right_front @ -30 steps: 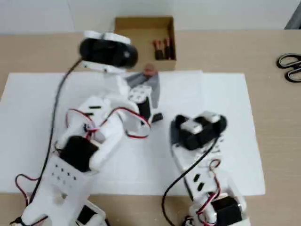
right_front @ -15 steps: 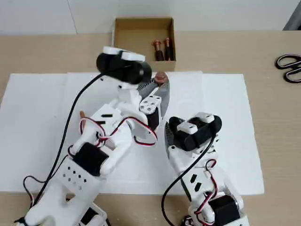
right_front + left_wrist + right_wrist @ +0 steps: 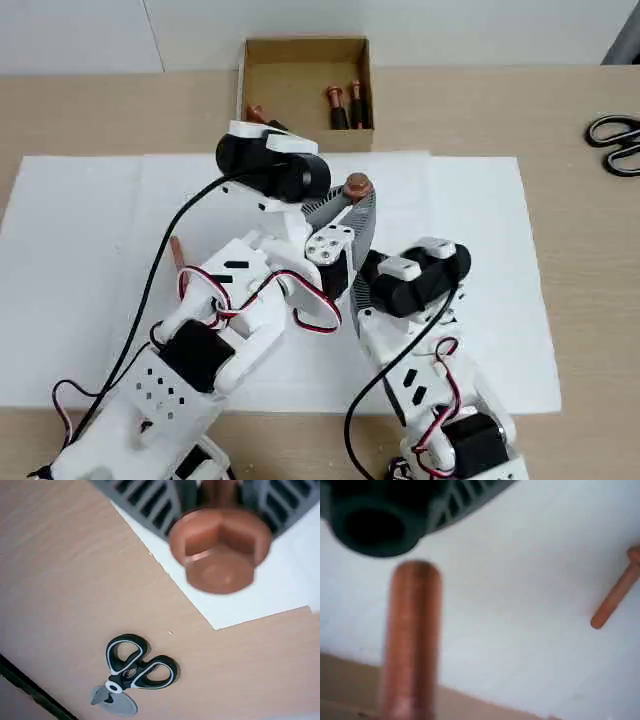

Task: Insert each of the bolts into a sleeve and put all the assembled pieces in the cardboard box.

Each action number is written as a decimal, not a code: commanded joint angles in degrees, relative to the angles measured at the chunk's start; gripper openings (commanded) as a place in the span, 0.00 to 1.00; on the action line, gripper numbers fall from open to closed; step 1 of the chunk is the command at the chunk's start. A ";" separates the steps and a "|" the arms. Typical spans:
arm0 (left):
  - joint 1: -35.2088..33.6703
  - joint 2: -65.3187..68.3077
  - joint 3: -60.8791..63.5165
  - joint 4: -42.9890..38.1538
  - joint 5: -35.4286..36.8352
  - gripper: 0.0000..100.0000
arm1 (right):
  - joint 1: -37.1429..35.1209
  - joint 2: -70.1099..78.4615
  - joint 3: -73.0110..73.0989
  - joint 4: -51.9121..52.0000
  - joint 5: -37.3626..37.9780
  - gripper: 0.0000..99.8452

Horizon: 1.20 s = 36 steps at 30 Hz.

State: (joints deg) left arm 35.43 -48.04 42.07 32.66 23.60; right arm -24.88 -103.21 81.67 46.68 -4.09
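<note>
Here the left gripper (image 3: pixel 350 203) pinched a copper-coloured hex-head bolt (image 3: pixel 220 550) at frame centre, shank pointed toward the black cylindrical plastic sleeve (image 3: pixel 372 527) held in the right gripper (image 3: pixel 380 510), likely lined up for insertion. A spare copper bolt (image 3: pixel 177 250) lay left on the white paper sheet (image 3: pixel 480 200).

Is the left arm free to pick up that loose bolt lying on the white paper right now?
Probably not yet. The left gripper is shut on a copper bolt, so it has no free grasp. The loose bolt itself lies in the open on the paper, with nothing covering it.
</note>
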 commanded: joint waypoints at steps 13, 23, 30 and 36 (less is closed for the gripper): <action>2.64 3.08 1.71 -4.66 0.00 0.01 | -1.71 -0.66 -0.35 -1.36 -0.70 0.00; 2.11 2.55 1.71 -4.40 -0.18 0.01 | -1.71 -0.66 -0.35 -1.36 -0.70 0.00; 2.11 2.55 1.54 -4.40 -2.46 0.01 | -1.54 -0.66 -0.35 -1.27 -0.70 0.00; 1.05 2.55 1.63 -4.48 -2.46 0.01 | -1.54 -0.66 -0.35 -1.19 -0.70 0.00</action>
State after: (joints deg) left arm 37.54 -45.05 44.26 29.23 21.76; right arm -26.37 -103.12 81.76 46.68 -4.09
